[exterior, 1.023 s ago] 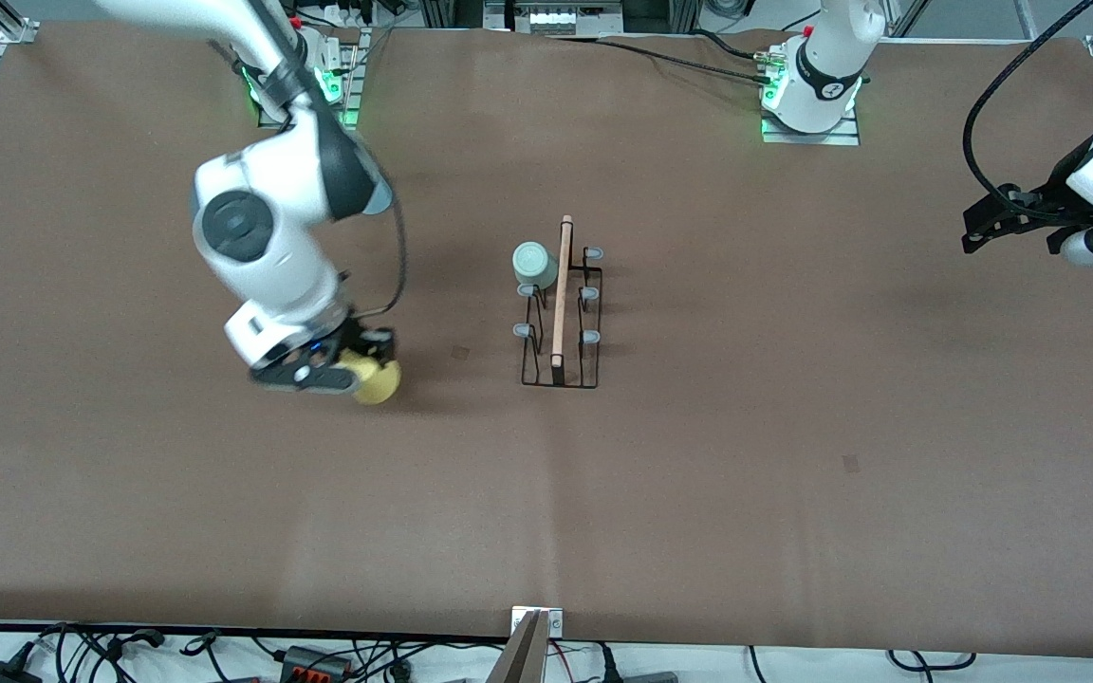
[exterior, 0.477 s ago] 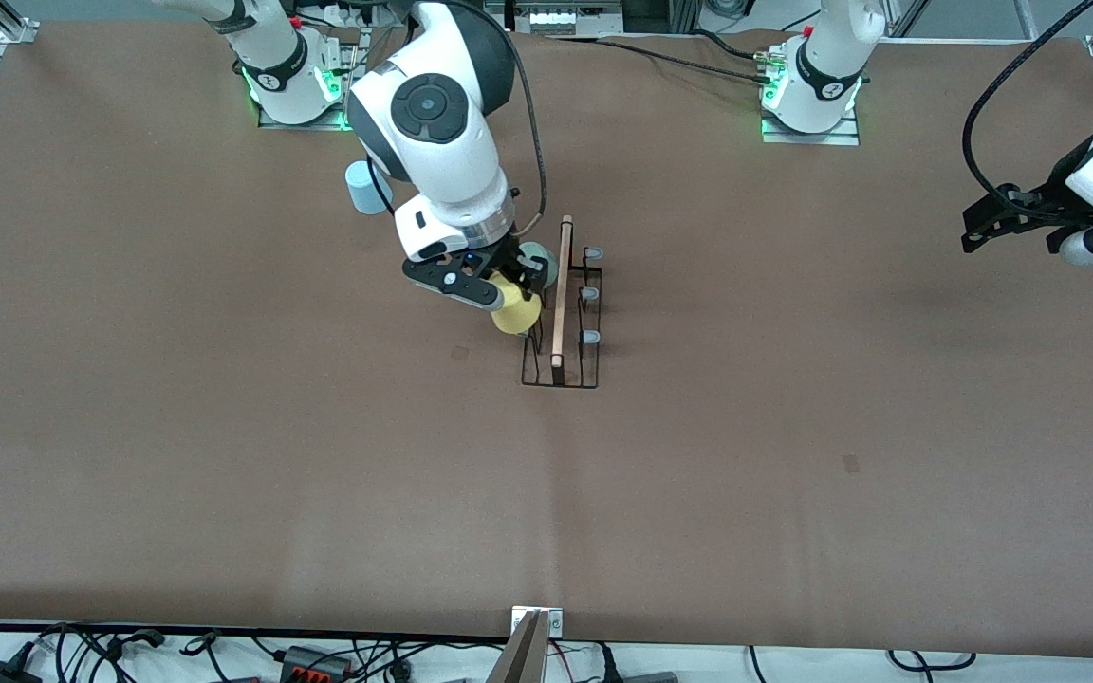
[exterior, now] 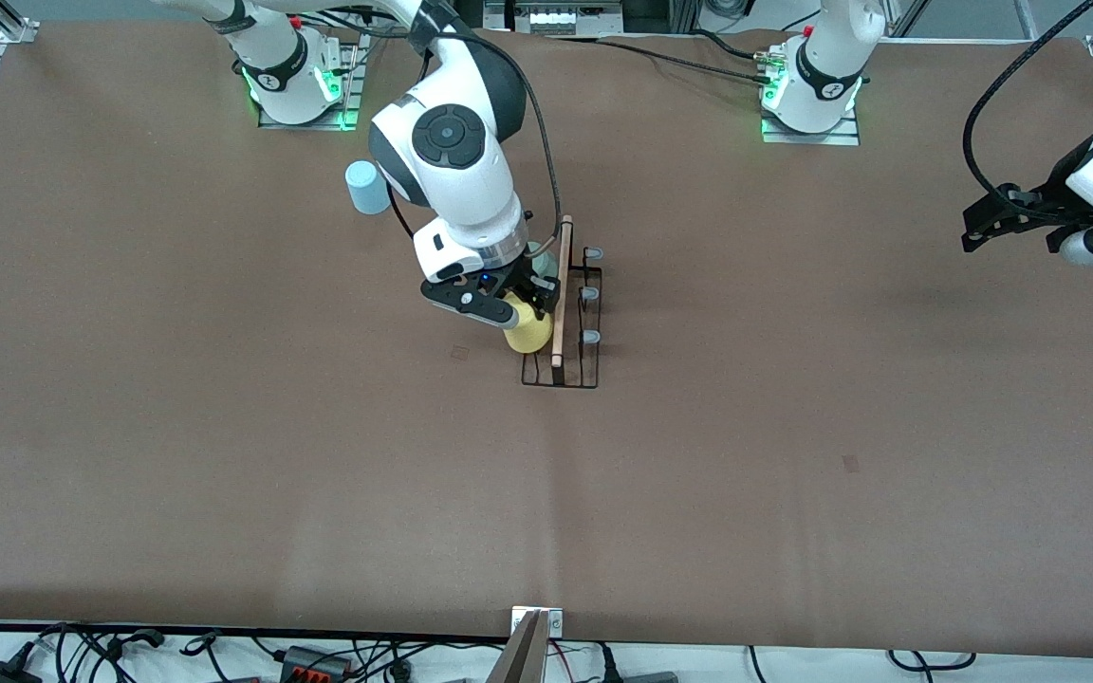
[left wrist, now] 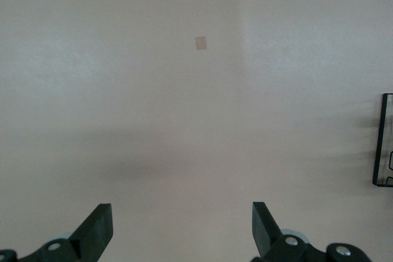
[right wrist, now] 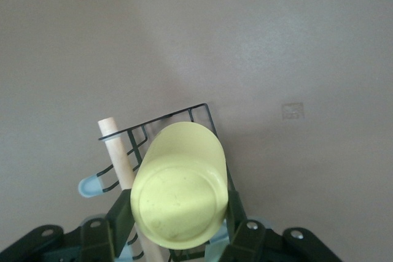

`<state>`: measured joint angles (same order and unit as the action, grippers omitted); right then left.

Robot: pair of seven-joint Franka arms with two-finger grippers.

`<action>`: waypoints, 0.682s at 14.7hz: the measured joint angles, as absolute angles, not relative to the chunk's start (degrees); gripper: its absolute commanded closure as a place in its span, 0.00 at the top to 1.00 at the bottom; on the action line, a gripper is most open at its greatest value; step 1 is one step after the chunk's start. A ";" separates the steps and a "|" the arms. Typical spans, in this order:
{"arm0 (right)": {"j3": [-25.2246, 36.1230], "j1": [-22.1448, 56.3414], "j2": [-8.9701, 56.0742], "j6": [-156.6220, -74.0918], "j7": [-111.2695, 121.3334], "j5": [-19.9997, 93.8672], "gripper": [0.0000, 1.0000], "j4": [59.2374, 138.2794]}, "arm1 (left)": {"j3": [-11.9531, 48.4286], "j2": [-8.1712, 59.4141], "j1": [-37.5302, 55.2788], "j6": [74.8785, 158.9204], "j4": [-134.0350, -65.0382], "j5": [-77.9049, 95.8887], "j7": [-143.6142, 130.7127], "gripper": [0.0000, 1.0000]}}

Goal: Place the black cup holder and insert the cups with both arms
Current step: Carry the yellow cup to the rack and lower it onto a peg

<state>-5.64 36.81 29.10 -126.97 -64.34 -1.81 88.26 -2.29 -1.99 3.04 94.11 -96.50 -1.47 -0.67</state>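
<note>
The black cup holder (exterior: 561, 381) stands mid-table, its wooden rod handle (exterior: 561, 285) on top; it also shows in the right wrist view (right wrist: 184, 115). My right gripper (exterior: 523, 308) is shut on the yellow cup (exterior: 529, 334), held upside down over the pegs on the right arm's side of the rod. In the right wrist view the yellow cup (right wrist: 179, 197) sits between both fingers (right wrist: 120, 216). The mint cup (exterior: 539, 254) sits on a peg, mostly hidden by the right wrist. A light blue cup (exterior: 367, 187) stands on the table toward the right arm's base. My left gripper (exterior: 1007, 228) waits open and empty at the left arm's end of the table (left wrist: 179, 228).
The brown table cover (exterior: 793, 427) spreads all round the holder. Small square marks (exterior: 460, 352) lie on it. The holder's wire edge (left wrist: 382, 139) shows at the side of the left wrist view. Free grey-tipped pegs (exterior: 590, 296) line the left arm's side of the rod.
The right arm has swung the yellow cup from the right arm's end of the table to the holder, beside the rod. The blue cup came into view. The left arm has not moved.
</note>
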 measured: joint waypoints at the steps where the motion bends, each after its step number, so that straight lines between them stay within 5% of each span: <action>1: -5.64 36.82 29.50 -127.12 -64.31 -2.02 0.21 88.26 | -2.29 -1.98 3.02 94.10 -96.50 -1.47 -0.67 1.00; 2: -5.64 36.82 29.81 -127.13 -64.31 -2.13 0.44 88.26 | -2.29 -1.99 3.01 94.10 -96.50 -1.47 -0.67 1.00; 3: -5.64 36.82 30.13 -127.14 -64.31 -2.16 0.99 88.25 | -2.30 -1.98 3.01 94.10 -96.50 -1.47 -0.67 1.00; 10: -4.90 35.45 29.10 -124.83 -61.65 -2.18 1.00 87.03 | -2.31 -1.99 3.00 94.09 -96.50 -1.47 -0.67 1.00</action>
<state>-4.90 35.45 29.10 -124.83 -61.65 -2.18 87.03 -2.31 -1.99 3.00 94.09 -96.50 -1.47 -0.67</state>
